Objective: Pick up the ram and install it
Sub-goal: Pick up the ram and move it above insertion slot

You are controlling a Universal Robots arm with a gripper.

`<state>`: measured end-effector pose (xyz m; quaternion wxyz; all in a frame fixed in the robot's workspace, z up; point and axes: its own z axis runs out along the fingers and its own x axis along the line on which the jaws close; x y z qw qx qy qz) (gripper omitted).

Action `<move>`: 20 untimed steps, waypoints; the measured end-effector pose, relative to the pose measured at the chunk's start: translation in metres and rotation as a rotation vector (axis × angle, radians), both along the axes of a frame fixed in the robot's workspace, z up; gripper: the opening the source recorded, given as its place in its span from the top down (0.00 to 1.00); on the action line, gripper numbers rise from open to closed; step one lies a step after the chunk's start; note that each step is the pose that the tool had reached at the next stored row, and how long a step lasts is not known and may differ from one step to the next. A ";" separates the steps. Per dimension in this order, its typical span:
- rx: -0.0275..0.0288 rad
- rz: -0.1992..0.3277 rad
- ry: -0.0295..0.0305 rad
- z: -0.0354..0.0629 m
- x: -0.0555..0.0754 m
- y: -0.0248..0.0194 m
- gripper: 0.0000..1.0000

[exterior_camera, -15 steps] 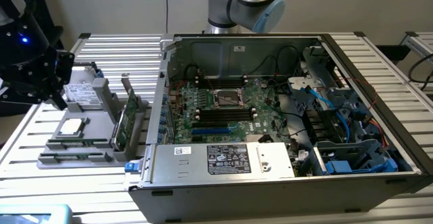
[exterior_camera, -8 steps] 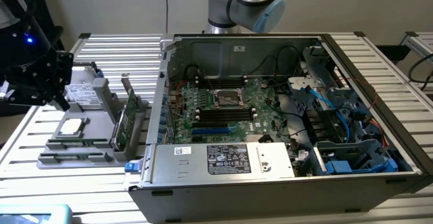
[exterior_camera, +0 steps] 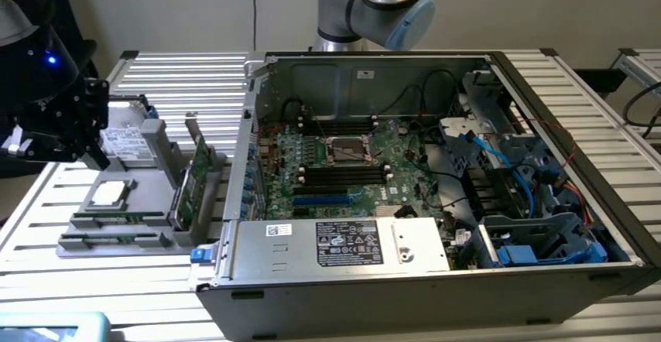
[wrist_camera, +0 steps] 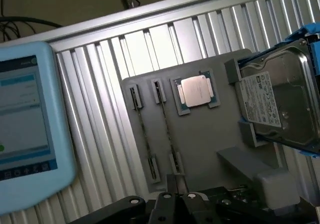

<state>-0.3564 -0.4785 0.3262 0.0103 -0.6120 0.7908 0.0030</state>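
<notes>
Two sticks of ram stand on edge in the grey tray [exterior_camera: 142,203].

Exterior view:
- The tray lies on the slatted table [exterior_camera: 578,87] at 9 o'clock from the open computer case [exterior_camera: 413,303].
- The inner ram stick [exterior_camera: 116,218] is just beside the CPU [exterior_camera: 107,195], at its 6 o'clock. The outer ram stick [exterior_camera: 108,241] runs parallel to it, one slot further toward 6 o'clock.
- The hard drive [exterior_camera: 129,141] sits at 12 o'clock from the CPU.
- An upright expansion card [exterior_camera: 196,179] stands at the tray's 3 o'clock edge, beside the case wall.
- The gripper [exterior_camera: 73,137] hangs over the tray's 10 o'clock corner, near the hard drive and apart from both sticks. Its fingers are together.
- The motherboard [exterior_camera: 351,156] lies exposed inside the case.
- The arm's base [exterior_camera: 372,1] is at 12 o'clock.

Wrist view:
- The outer ram stick [wrist_camera: 144,131] and inner ram stick [wrist_camera: 166,126] show as thin dark lines, each seated in clips at both ends.
- The CPU [wrist_camera: 196,92] is just beside one end of the inner stick, and the hard drive [wrist_camera: 280,99] lies beyond it.
- A blue tablet [wrist_camera: 25,124] rests on the table near the tray [wrist_camera: 210,134].
- The gripper [wrist_camera: 175,204] is near the sticks' other ends. Its fingers are again seen together.
</notes>
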 end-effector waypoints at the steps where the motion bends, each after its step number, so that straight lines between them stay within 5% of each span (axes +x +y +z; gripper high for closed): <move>1: 0.0000 0.018 -0.0009 -0.0001 0.000 0.0000 0.89; 5: -0.0001 0.075 -0.0026 -0.0001 0.000 0.0000 0.89; 13: 0.0000 0.078 -0.0026 -0.0002 -0.001 0.0000 0.89; 20: -0.0001 0.131 -0.0025 -0.0023 -0.006 0.0000 0.64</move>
